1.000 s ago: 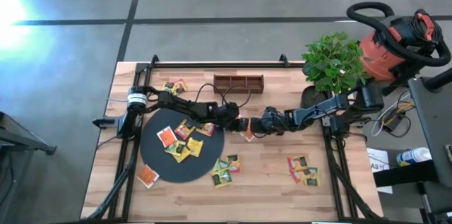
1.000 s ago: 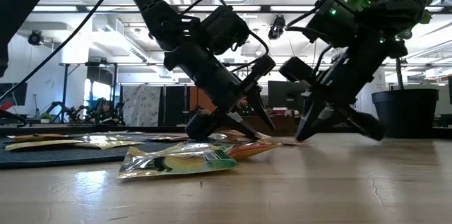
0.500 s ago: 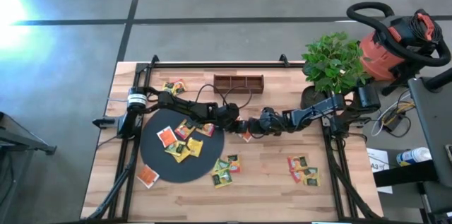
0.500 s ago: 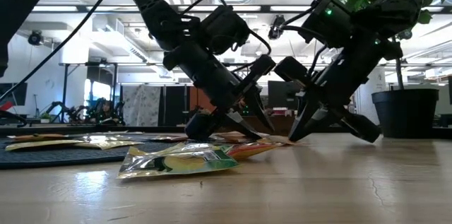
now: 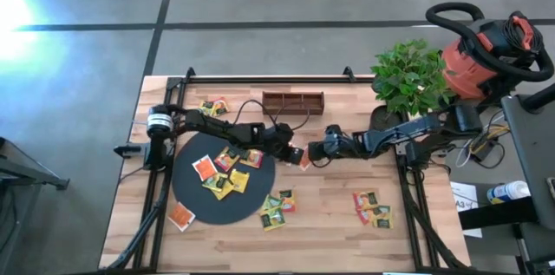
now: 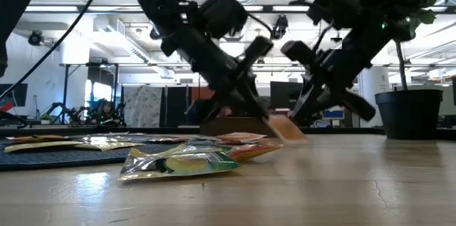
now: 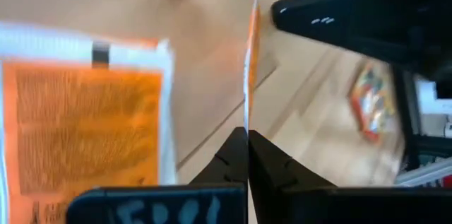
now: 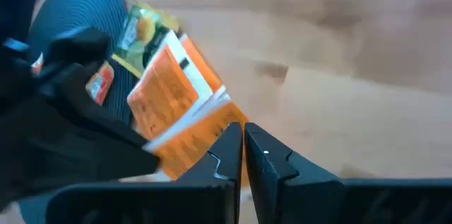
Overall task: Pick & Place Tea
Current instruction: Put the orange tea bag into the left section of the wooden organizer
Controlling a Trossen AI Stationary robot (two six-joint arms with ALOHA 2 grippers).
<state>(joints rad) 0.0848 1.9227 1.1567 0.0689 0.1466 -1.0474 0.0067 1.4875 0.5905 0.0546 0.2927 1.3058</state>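
Note:
An orange tea packet hangs tilted just above the wood at the table's middle, between my two grippers. My left gripper comes from the table's left and is shut on it. My right gripper comes from the right and is shut at the packet's opposite end. A second orange packet lies flat on the table beneath. Several more packets lie on the black disc. My left gripper pinches the orange packet by one edge between its two fingers, slanting down from the table's left. The packet shows edge-on past the fingers, clear of the table. My right gripper's shut fingertips meet the packet's corner, slanting down from the table's right. Whether the corner is pinched between them, I cannot tell.
A brown wooden compartment tray stands toward the far edge, a potted plant at the far right. Loose packets lie near the front middle, front right, front left and far left.
My left gripper has shut on the orange packet. Both grippers have then risen from the table and rolled a little, and the packet has come up off the wood between them, tilted.

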